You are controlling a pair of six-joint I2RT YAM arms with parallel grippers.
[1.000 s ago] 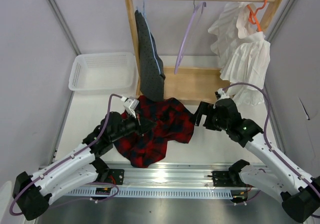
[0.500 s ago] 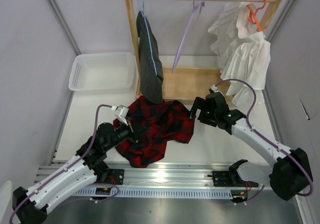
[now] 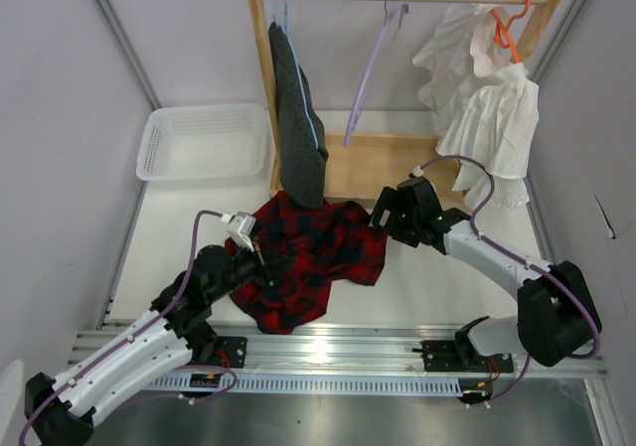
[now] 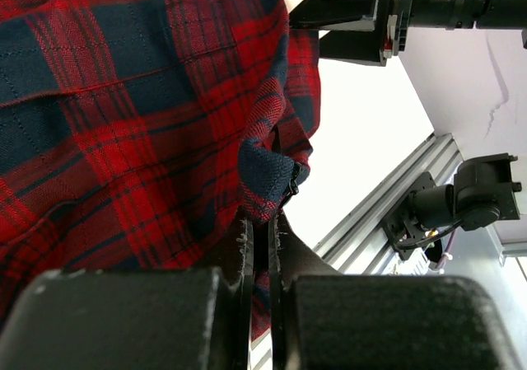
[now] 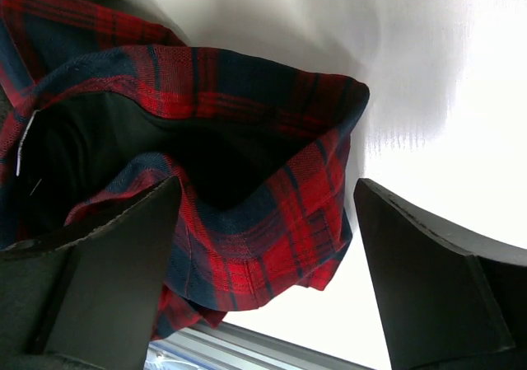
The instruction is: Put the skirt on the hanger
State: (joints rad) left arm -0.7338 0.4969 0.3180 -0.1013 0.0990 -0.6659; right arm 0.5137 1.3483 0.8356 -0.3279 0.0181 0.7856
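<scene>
You are only starting: your left pincer point(image 4: 262, 231) pinches the skirt point(image 3: 316, 257), your right pincer point(image 5: 268, 209) gapes wide at its edge, and the hanger point(image 3: 373, 74) beyond it hangs bare.

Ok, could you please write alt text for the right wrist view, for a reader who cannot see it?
A crumpled red-and-navy plaid skirt lies on a white table, its black lining showing inside the opening. The right gripper is open, its two dark fingers spread wide, with the skirt's edge between them.
</scene>
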